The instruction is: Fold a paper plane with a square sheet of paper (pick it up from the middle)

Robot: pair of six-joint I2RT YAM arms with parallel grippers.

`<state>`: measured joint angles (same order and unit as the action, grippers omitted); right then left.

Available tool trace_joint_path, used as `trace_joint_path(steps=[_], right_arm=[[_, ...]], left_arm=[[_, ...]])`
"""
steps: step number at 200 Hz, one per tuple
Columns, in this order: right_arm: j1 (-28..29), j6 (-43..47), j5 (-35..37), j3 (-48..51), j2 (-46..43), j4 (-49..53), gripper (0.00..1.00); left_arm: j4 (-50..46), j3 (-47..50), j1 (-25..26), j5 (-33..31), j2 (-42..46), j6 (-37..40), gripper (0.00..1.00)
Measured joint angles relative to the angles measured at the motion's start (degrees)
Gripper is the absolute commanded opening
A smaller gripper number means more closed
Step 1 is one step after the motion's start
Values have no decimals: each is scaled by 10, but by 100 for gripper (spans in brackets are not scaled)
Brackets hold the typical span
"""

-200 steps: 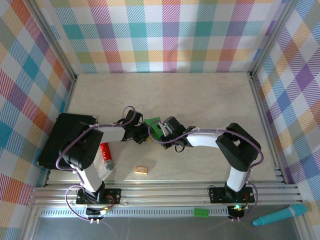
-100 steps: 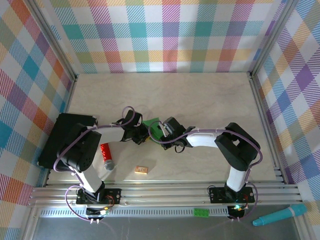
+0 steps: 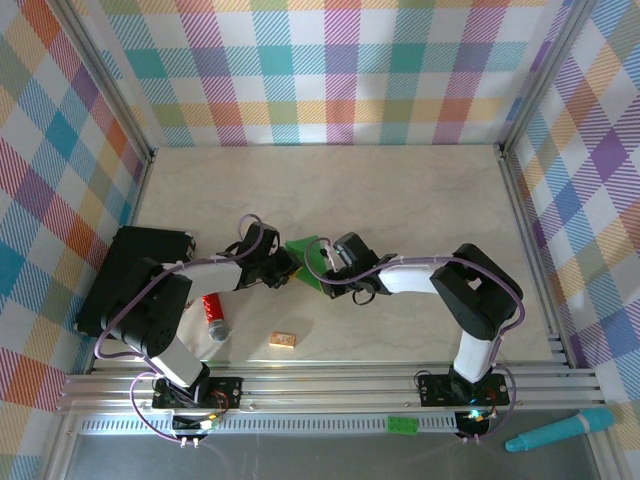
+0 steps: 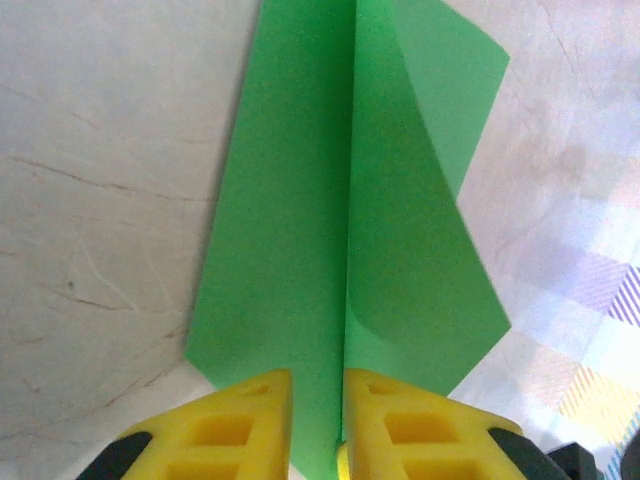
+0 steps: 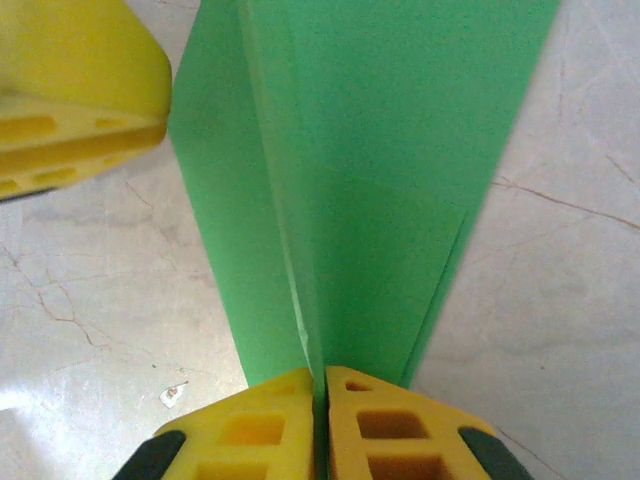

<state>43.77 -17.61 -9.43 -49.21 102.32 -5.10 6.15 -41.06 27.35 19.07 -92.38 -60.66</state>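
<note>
Left gripper (image 3: pixel 290 267): edged slightly farther beyond the wooden block (image 3: pixel 283 340); its jaws have eased a little apart, and a narrow gap now shows between them.
Paper plane (image 3: pixel 306 256): more green on show than before, spread into a broader wedge beyond the block.
Left arm: elbow has sunk back and to the block's left.

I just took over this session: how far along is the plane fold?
Done: the paper is no longer square; it is folded narrow along a centre crease, with layered flaps. In hand: the right gripper pinches that crease and the left gripper straddles it, fingers slightly apart. Left: the flaps look uneven, so wing folds probably remain. I cannot judge the nose.
</note>
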Motion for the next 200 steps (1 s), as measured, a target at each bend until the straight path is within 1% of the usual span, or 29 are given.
trace_joint_path(steps=[45, 76, 88, 162, 200], right_arm=[[-40, -20, -77, 27, 0, -38, 12], [-63, -30, -116, 40, 0, -53, 12], [-69, -32, -126, 43, 0, -58, 12], [-82, -45, -153, 54, 0, -76, 13], [-83, -49, -157, 54, 0, -77, 16]], left_arm=[[89, 13, 10, 33, -9, -15, 31], [127, 13, 12, 47, -27, -10, 37], [136, 13, 13, 53, -36, -8, 38], [132, -3, 17, 68, -73, 18, 45], [83, -33, 18, 64, -76, 33, 47]])
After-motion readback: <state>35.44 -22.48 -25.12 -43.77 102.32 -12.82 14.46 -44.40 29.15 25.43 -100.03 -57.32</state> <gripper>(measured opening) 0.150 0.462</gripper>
